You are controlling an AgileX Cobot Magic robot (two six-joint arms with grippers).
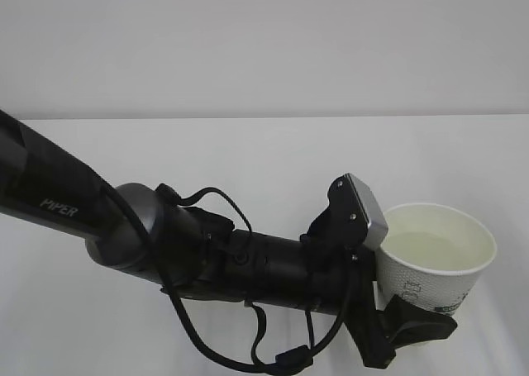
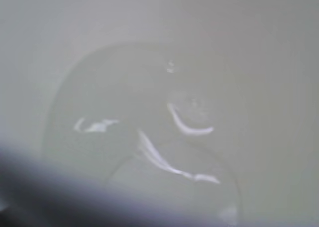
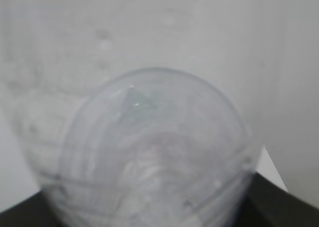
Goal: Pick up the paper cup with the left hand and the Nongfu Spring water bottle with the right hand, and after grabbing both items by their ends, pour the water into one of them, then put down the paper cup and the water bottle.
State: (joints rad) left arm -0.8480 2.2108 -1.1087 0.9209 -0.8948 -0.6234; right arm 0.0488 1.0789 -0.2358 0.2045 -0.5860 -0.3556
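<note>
- The left hand [image 1: 411, 322], entering from the exterior view's left, has its jaws clamped low on the paper cup [image 1: 436, 256] at lower right — thin, crushable, heavier with the water [image 1: 426, 250] inside; a gentle hold near the base suits it.
- The Nongfu Spring water bottle [image 3: 149, 152] fills the right wrist view — slick, flexible; the right hand's jaws appear clamped on it, only dark edges showing.

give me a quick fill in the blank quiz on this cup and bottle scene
1. The left hand grips the paper cup near its ____.
2. The liquid inside the cup is ____.
3. The lettering on the black arm reads ____.
4. The right wrist view is filled by a clear plastic ____.

Missing words: base; water; PIPER; bottle
</note>
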